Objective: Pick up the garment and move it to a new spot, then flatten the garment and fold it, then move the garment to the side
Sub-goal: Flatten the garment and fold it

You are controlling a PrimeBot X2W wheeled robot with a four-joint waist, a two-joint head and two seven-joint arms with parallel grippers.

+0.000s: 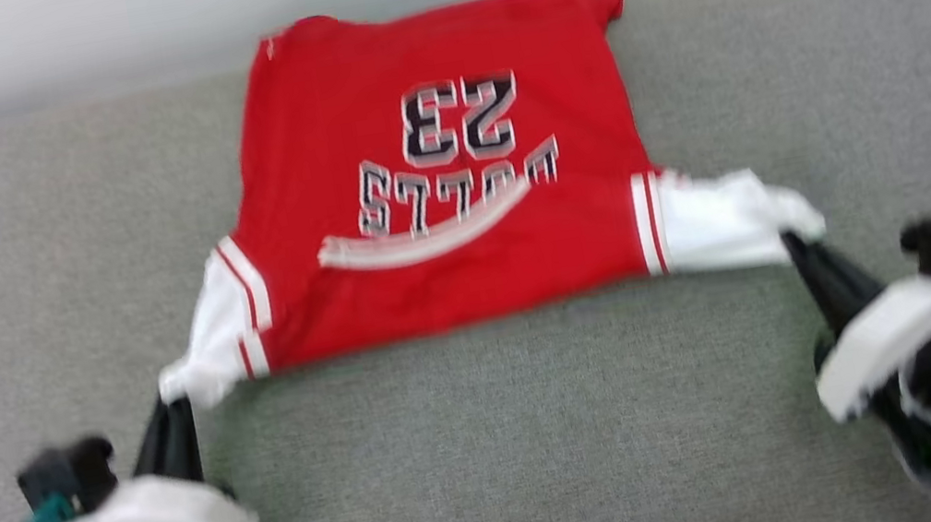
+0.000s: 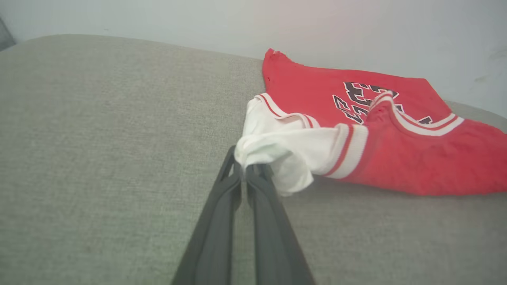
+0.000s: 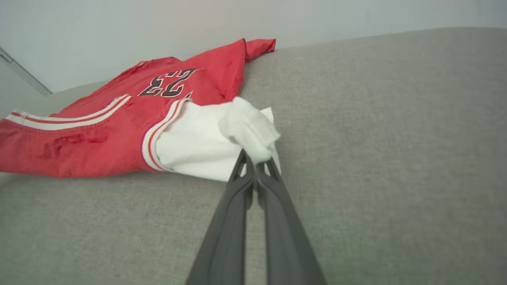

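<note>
The garment (image 1: 437,200) is a red jersey T-shirt with white short sleeves, held up at its collar end over the grey cushion with its lettering and the number 23 face up and upside down to me, collar towards me. My left gripper (image 1: 175,402) is shut on the tip of the white sleeve at the lower left; its wrist view shows the garment (image 2: 396,150) and the left gripper (image 2: 246,169) pinching bunched white cloth. My right gripper (image 1: 789,240) is shut on the other white sleeve, and the right wrist view shows the garment (image 3: 119,130) with the right gripper (image 3: 253,158) pinching that sleeve.
The grey fabric cushion (image 1: 504,442) stretches wide on the left, right and near sides of the shirt. A pale wall (image 1: 20,42) runs along its far edge, just behind the shirt's hem.
</note>
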